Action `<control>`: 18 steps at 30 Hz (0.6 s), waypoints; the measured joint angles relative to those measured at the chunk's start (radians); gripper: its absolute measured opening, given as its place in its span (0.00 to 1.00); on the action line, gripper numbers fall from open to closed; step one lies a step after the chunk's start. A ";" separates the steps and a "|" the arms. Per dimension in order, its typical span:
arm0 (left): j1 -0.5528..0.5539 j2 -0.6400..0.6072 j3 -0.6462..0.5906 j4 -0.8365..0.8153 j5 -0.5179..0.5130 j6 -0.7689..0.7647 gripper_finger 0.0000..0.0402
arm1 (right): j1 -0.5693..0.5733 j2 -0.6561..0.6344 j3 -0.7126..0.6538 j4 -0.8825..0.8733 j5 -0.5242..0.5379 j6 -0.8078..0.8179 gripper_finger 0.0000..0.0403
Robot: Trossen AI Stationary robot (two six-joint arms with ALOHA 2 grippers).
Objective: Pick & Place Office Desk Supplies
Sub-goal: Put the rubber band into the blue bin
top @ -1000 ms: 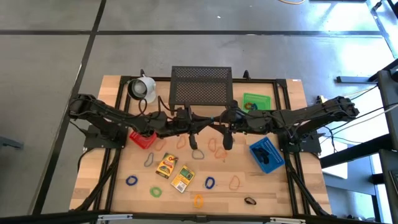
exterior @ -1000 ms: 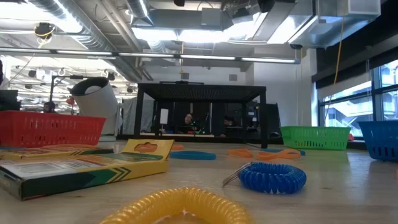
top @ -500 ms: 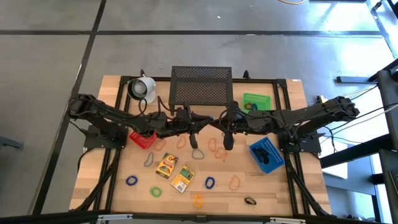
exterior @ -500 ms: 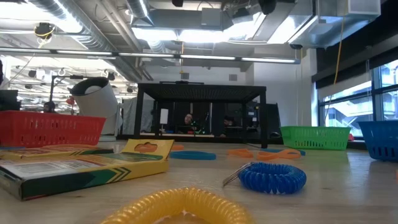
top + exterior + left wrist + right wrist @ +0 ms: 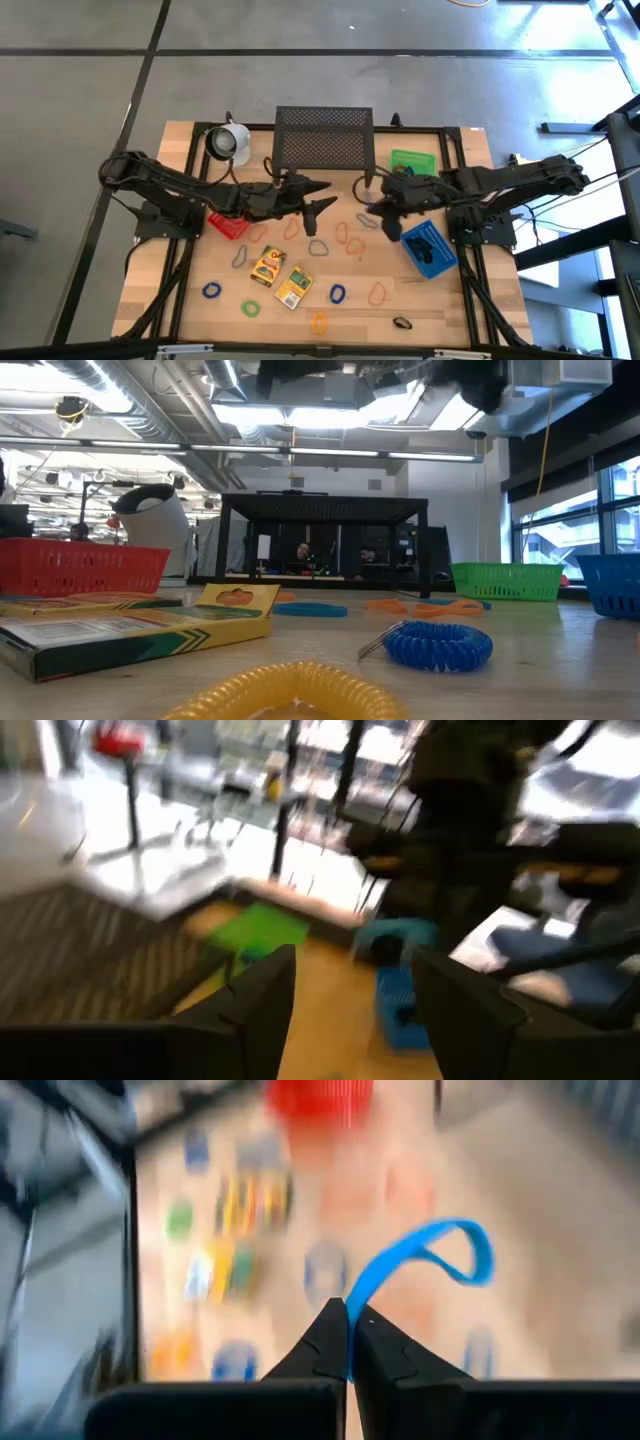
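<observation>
Over the table's middle, my right gripper [image 5: 370,212] is shut on a thin blue loop [image 5: 440,1255] and slants down toward the left. My left gripper [image 5: 322,203] faces it from the left, nearly level and open, with nothing between its fingers [image 5: 355,975]. On the wood below lie two yellow packets [image 5: 267,265] [image 5: 294,286] and several loose loops: orange [image 5: 343,235], grey [image 5: 318,247], blue [image 5: 337,293], green [image 5: 250,308]. In the low view a yellow loop [image 5: 300,685] and a blue coiled loop [image 5: 437,644] lie flat nearby. My right gripper pinches one end of the blue loop [image 5: 352,1318] between its two fingertips. The fingers come slanting down from the table's right. The rest of the loop curls out beyond the fingertips, clear of the table.
A red bin [image 5: 228,222] stands at the left, a green bin [image 5: 413,163] at the far right and a blue bin [image 5: 430,248] at the right. A black mesh stand [image 5: 324,140] and a white mug [image 5: 229,141] are at the far edge.
My left gripper has turned a little and has opened. My right gripper has drawn toward the table's right edge and tipped down from nearly level, carrying the blue loop. The things on the table have stayed where they were.
</observation>
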 joint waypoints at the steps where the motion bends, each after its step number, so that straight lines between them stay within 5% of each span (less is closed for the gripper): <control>1: 0.000 -0.005 0.000 -0.035 -0.003 -0.025 0.49 | 0.005 -0.009 0.000 -0.080 -0.047 0.042 0.00; 5: 0.000 -0.009 0.000 -0.127 -0.005 -0.095 0.49 | 0.056 -0.015 0.000 -0.375 -0.173 0.169 0.00; 10: 0.000 -0.009 0.000 -0.199 0.011 -0.161 0.47 | 0.137 0.011 -0.005 -0.610 -0.203 0.273 0.00; 18: 0.000 -0.009 0.000 -0.259 0.004 -0.241 0.44 | 0.174 0.015 -0.212 -0.545 -0.304 0.383 0.01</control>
